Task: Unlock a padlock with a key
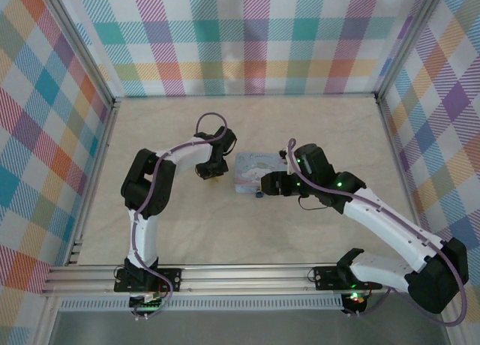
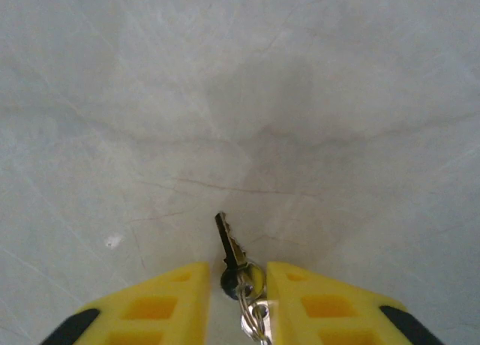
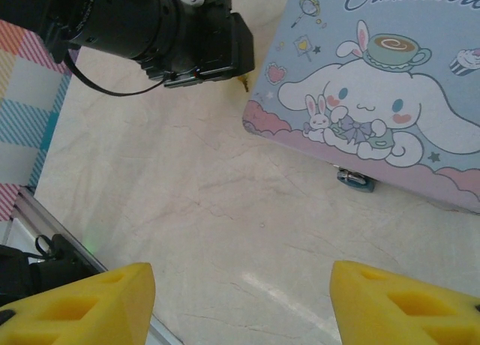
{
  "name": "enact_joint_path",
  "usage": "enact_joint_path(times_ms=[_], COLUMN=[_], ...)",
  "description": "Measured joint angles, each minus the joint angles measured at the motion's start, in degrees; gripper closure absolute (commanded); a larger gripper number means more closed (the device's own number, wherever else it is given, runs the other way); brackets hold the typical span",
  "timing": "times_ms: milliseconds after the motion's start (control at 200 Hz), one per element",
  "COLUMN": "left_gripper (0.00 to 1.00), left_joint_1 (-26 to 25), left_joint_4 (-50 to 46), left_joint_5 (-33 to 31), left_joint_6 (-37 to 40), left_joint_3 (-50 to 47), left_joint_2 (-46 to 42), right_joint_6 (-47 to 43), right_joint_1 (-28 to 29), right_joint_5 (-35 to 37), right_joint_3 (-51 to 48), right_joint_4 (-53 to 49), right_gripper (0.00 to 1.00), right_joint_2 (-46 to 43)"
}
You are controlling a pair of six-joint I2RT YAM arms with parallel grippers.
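Two small, stiff, probably light metal pieces matter: the key (image 2: 229,247), on the table (image 2: 150,97) between the left gripper's (image 2: 238,276) narrowed jaws (whether pinched, I cannot tell), best held by its head, and the padlock (image 3: 355,180) against the tin (image 3: 390,97), facing the wide-open, empty right gripper (image 3: 240,285).

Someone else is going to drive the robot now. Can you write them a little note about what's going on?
The left gripper has its fingers on both sides of the key, at its head, with the blade pointing out ahead. I can't tell if it is pinched tight.
The right gripper is open and holds nothing, beside the Cinnamoroll tin.
The padlock is tiny and dark blue, at the tin's near edge, apart from the key.
Done: key reached.
Left: bring the key to the padlock, push it in, turn it.
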Motion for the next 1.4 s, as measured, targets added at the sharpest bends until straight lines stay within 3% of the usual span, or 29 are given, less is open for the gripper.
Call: enact_joint_path(times_ms=[285, 595, 840, 1110, 1400], left_gripper=[1.0, 1.0, 1.0, 1.0, 1.0], left_joint_1=[0.4, 1.9, 1.9, 0.9, -4.7], left_joint_4=[2.1, 1.7, -0.7, -1.2, -3.8], left_joint_5=[0.2, 0.3, 2.0, 10.4, 20.3], left_joint_6=[0.8, 2.9, 6.2, 8.5, 9.5], left_joint_3=[-1.0, -3.5, -3.0, 0.1, 5.7], left_joint_2=[-1.0, -4.3, -14.2, -21.6, -23.0], right_joint_6=[0.0, 0.0, 0.6, 1.2, -1.9], right_joint_1=[0.0, 0.0, 0.0, 0.0, 0.0], right_joint_5=[1.2, 2.3, 2.9, 0.6, -5.6], right_joint_3=[0.0, -0.6, -2.9, -3.0, -2.9], right_joint_4=[0.0, 0.4, 1.4, 5.4, 8.4], right_gripper=[0.36, 0.35, 0.35, 0.39, 0.5], right_joint_2=[0.0, -0.1, -1.1, -1.2, -0.9])
